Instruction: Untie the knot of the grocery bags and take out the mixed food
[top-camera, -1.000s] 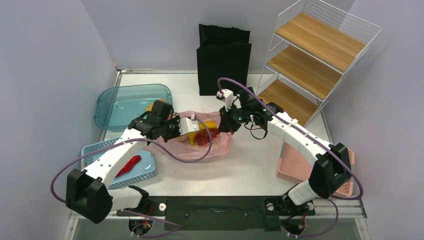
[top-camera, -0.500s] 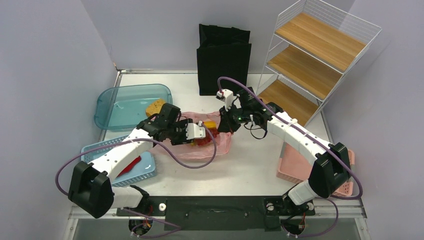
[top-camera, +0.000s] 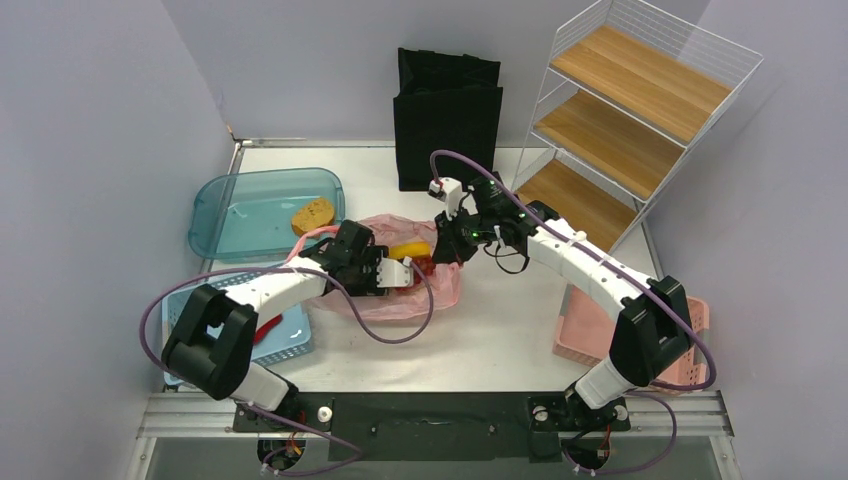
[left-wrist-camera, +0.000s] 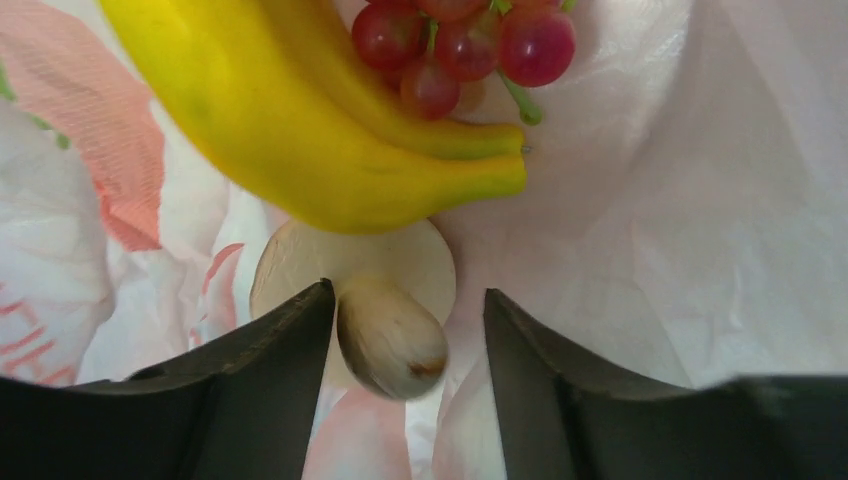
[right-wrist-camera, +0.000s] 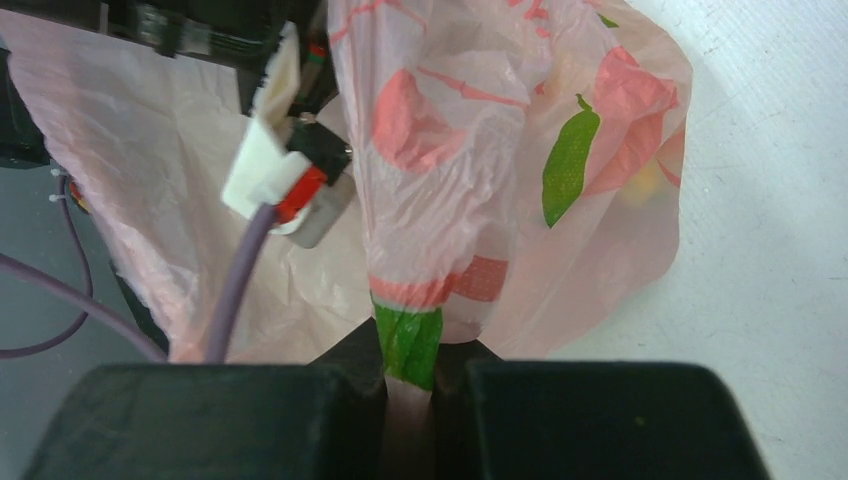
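One pink grocery bag (top-camera: 400, 298) lies open at the table's middle; no tied knot shows. My left gripper (top-camera: 406, 272) is inside its mouth, open. In the left wrist view the beige mushroom (left-wrist-camera: 390, 335) lies between the fingers of my left gripper (left-wrist-camera: 408, 310), its stem against the left finger. Beyond it are the yellow banana (left-wrist-camera: 300, 130) and the red fruit cluster (left-wrist-camera: 460, 45). My right gripper (top-camera: 447, 250) is shut on a bunched strip of the bag (right-wrist-camera: 470, 180) and holds it up, as the right wrist view of it (right-wrist-camera: 408, 375) shows. A red chilli (top-camera: 266, 328) lies in the blue basket (top-camera: 290, 348).
A teal tray (top-camera: 240, 205) at the back left holds a brown piece (top-camera: 312, 215). A black tote (top-camera: 447, 118) stands at the back. A wire shelf (top-camera: 620, 110) is at the right. A pink basket (top-camera: 585, 335) sits under the right arm.
My left gripper has moved right and deeper into the bag, uncovering the brown piece in the teal tray. My right gripper has kept its hold and barely shifted.
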